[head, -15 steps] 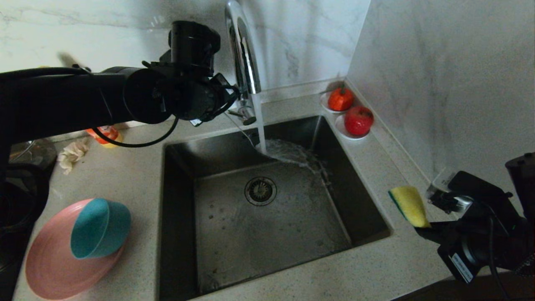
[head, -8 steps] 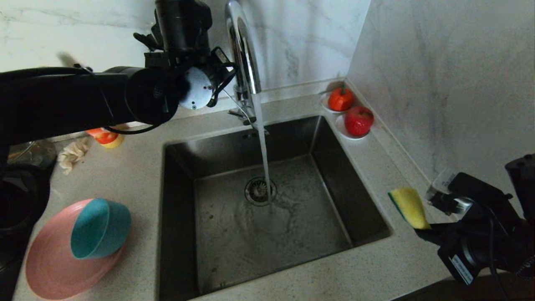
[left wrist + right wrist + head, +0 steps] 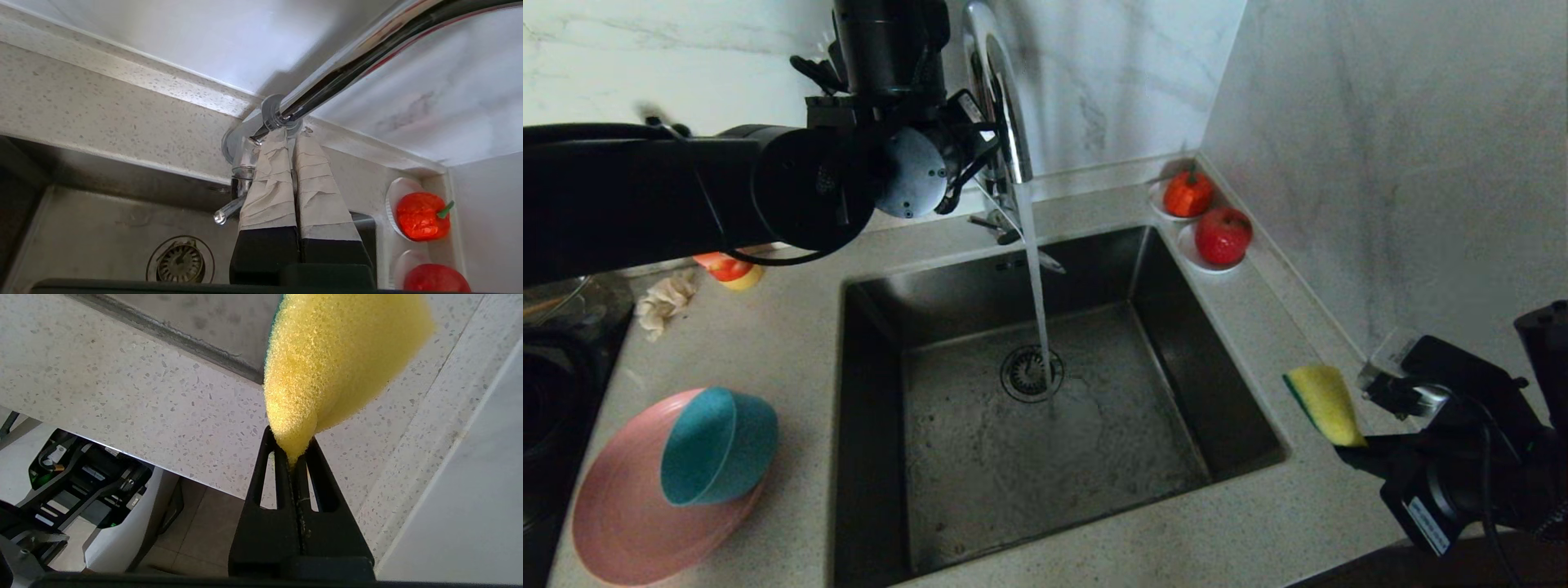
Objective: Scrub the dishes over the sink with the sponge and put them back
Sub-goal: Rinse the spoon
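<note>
Water runs from the chrome tap (image 3: pixel 998 106) straight down onto the drain strainer (image 3: pixel 1031 373) of the steel sink (image 3: pixel 874 392). My left gripper (image 3: pixel 288 132) is shut and holds nothing; its taped fingertips sit at the foot of the tap, beside the lever (image 3: pixel 229 210). At the right of the sink, my right gripper (image 3: pixel 292 451) is shut on one end of the yellow sponge (image 3: pixel 1323 404), held above the counter. The pink plate (image 3: pixel 621 523) lies at the front left of the counter. The teal bowl (image 3: pixel 715 445) rests on its side on that plate.
Two white saucers with red fruit (image 3: pixel 1209 220) stand in the back right corner by the wall. A beige rag (image 3: pixel 666 298) and a small orange and yellow item (image 3: pixel 727 268) lie behind the plate. My left forearm (image 3: pixel 645 196) spans the back left.
My left wrist has risen and rolled at the tap. The water, which struck the basin's back wall, now falls straight onto the drain. The right arm and sponge have not moved.
</note>
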Robot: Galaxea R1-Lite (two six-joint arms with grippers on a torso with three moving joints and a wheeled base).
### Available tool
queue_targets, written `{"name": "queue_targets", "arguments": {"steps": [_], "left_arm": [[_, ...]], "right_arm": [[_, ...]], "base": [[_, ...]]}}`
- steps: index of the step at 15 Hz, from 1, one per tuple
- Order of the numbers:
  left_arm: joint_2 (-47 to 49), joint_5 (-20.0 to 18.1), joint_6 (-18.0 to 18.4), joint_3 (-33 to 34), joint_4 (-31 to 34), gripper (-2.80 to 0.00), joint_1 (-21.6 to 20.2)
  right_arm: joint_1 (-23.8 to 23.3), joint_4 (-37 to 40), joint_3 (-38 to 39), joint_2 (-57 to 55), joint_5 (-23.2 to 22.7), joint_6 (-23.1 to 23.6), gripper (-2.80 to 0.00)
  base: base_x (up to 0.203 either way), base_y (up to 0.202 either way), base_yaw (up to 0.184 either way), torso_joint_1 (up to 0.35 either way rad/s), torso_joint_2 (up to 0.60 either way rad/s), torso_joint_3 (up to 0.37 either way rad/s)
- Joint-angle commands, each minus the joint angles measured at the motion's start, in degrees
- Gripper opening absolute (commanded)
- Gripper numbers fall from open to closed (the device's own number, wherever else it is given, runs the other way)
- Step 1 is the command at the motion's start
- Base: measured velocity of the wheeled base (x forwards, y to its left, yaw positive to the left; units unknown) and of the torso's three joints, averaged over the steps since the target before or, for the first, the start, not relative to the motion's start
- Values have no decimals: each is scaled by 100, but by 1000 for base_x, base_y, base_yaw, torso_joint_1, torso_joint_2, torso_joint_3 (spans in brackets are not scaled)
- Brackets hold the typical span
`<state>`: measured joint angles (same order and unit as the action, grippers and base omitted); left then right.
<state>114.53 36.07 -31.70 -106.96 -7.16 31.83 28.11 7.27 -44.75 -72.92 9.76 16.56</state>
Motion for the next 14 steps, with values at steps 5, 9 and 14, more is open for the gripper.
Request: {"name": "queue_targets", "arguments": {"steps": [5, 9, 14], "left_arm": [[-377, 16, 392, 671, -253, -280, 52], [-625, -34, 947, 1340, -1238, -280, 56], [-515, -39, 1005, 1367, -1446, -280, 212]], "right_arm": [[6, 3, -16, 94, 9, 23, -280], [10, 3, 10, 33, 0, 23, -280], [10, 3, 10, 41, 0, 23, -280]], "base": [[0, 0, 0, 0, 0, 0], [0, 0, 0, 0, 0, 0], [0, 0, 0, 0, 0, 0]]}}
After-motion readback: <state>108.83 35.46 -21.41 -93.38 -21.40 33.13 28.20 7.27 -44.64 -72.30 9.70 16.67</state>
